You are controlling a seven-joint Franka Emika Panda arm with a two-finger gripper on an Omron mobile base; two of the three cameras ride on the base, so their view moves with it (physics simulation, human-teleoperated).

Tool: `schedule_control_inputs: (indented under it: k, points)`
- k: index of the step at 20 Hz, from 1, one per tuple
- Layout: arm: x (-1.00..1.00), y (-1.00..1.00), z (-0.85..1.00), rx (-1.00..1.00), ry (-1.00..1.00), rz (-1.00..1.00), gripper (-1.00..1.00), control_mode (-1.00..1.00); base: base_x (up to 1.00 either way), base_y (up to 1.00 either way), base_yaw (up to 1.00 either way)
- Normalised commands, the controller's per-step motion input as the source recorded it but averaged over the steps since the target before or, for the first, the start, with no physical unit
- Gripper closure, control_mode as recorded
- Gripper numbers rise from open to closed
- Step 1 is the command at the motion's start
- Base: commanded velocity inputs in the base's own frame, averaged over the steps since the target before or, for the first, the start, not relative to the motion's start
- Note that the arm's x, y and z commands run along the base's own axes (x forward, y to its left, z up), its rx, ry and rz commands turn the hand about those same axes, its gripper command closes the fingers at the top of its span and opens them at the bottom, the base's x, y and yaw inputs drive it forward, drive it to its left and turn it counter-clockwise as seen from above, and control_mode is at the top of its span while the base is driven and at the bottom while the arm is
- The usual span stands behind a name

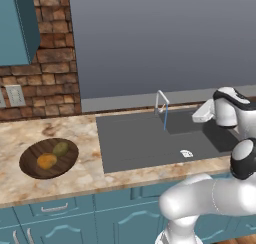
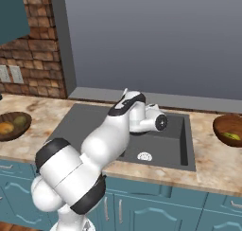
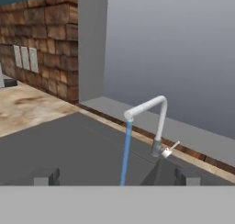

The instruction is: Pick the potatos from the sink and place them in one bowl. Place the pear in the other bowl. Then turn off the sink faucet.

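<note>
The dark brown bowl (image 1: 30,160) sits on the counter at left and holds both potatos, the golden-orange one (image 1: 46,161) and the olive-green one (image 1: 60,148). At the right, the reddish bowl (image 2: 222,125) holds the pear (image 2: 231,136). My gripper (image 3: 117,177) hovers over the sink (image 1: 135,143), open and empty, pointing at the faucet (image 3: 153,109) from a short distance. A blue stream of water (image 3: 125,154) runs from the spout, and the small side lever (image 3: 170,149) sticks out at the faucet's base. In the left base view the gripper (image 1: 196,117) is right of the faucet (image 1: 161,102).
Marble counter (image 1: 60,130) surrounds the sink. A brick wall with outlets (image 1: 14,95) stands at the left, and a grey ledge (image 1: 125,102) runs behind the faucet. A drain (image 2: 144,155) lies in the basin's well. My arm (image 2: 108,135) reaches over the sink's front edge.
</note>
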Motion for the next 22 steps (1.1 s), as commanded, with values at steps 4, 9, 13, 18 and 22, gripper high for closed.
schedule_control_inputs:
  k: [4, 9, 13, 18, 22]
  points:
    - [0.28, 0.02, -0.21, 0.00, 0.00, 0.00, -1.00, -1.00, 0.00, 0.00, 0.00]
    - [0.24, 0.01, -0.12, 0.00, 0.00, 0.00, -1.00, -1.00, 0.00, 0.00, 0.00]
    - [0.12, 0.00, -0.02, 0.00, 0.00, 0.00, -1.00, -1.00, 0.00, 0.00, 0.00]
    - [0.02, 0.02, 0.00, 0.00, 0.00, 0.00, -1.00, -1.00, 0.00, 0.00, 0.00]
    - [0.06, 0.11, 0.00, 0.00, 0.00, 0.00, -1.00, -1.00, 0.00, 0.00, 0.00]
